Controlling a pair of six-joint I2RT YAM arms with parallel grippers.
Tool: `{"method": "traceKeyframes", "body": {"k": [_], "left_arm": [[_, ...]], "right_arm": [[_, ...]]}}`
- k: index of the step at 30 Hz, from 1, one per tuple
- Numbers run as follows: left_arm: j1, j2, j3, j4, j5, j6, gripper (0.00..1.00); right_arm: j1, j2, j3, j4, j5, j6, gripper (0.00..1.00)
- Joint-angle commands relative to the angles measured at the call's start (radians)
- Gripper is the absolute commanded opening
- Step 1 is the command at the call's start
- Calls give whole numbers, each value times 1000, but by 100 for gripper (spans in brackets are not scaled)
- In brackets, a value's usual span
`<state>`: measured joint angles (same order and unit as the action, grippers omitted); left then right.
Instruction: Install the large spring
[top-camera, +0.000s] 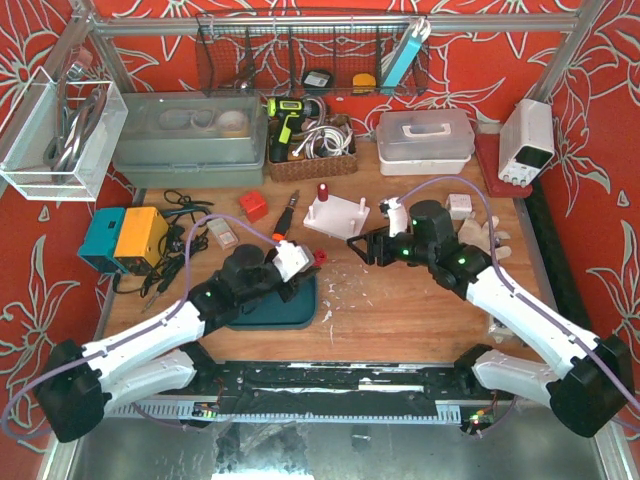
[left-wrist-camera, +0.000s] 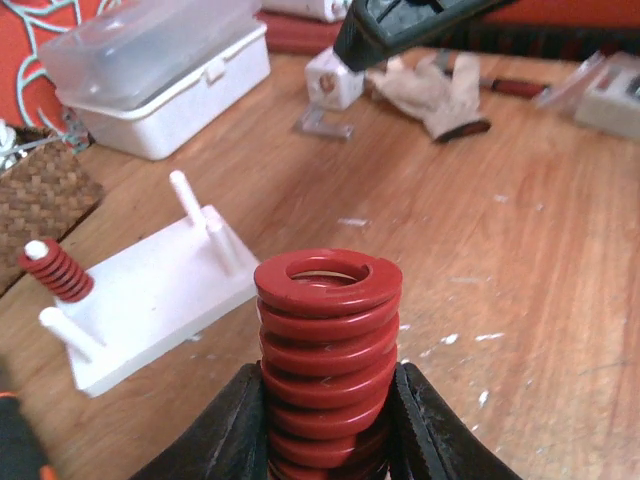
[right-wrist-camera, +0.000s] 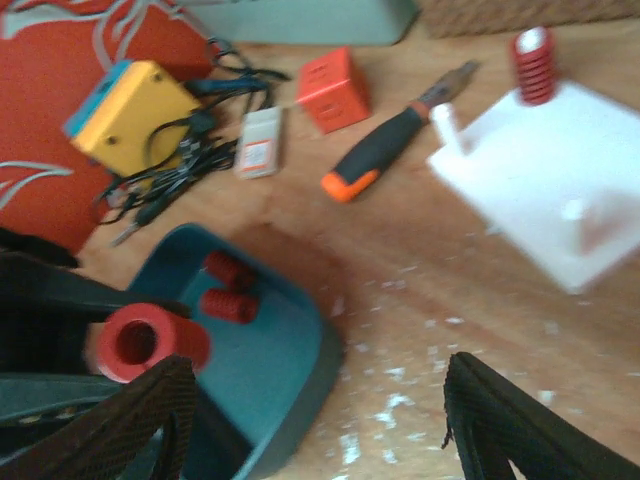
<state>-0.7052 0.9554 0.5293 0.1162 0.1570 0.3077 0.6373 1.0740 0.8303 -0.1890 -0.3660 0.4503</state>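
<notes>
My left gripper (top-camera: 312, 260) is shut on the large red spring (left-wrist-camera: 328, 340) and holds it upright above the wood, at the right edge of the teal tray (top-camera: 300, 318). The spring also shows in the right wrist view (right-wrist-camera: 150, 342). The white peg plate (top-camera: 338, 216) lies ahead of it, with bare pegs and a small red spring (left-wrist-camera: 57, 270) on a corner peg. My right gripper (top-camera: 358, 245) is open and empty, hovering near the plate's front-right corner. Two small red springs (right-wrist-camera: 228, 290) lie in the tray.
An orange-handled tool (top-camera: 285, 212) and a red cube (top-camera: 253, 205) lie left of the plate. A yellow-and-teal box (top-camera: 125, 238) with cables sits far left. A white lidded box (top-camera: 425, 135), a glove (top-camera: 490, 235) and a power supply (top-camera: 527, 140) are at the back right.
</notes>
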Motion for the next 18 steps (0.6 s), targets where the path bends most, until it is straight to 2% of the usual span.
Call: {"method": "traceKeyframes", "body": {"k": [1,8,14,18], "left_arm": [[-9,-48,-75,302,56,-137,4],[-31,12,-77,329,86,-137,1],[-47,26,-87,404,110,-134,2],[-54,62,-87,423,107,-134,2]], "right_arm": [[27,14,47,31,-240,87,70],[140,74,113,-7,-250,52,76],[169,160,159,-73,-198,23,76],[177,176,165,-67,-193,23,70]]}}
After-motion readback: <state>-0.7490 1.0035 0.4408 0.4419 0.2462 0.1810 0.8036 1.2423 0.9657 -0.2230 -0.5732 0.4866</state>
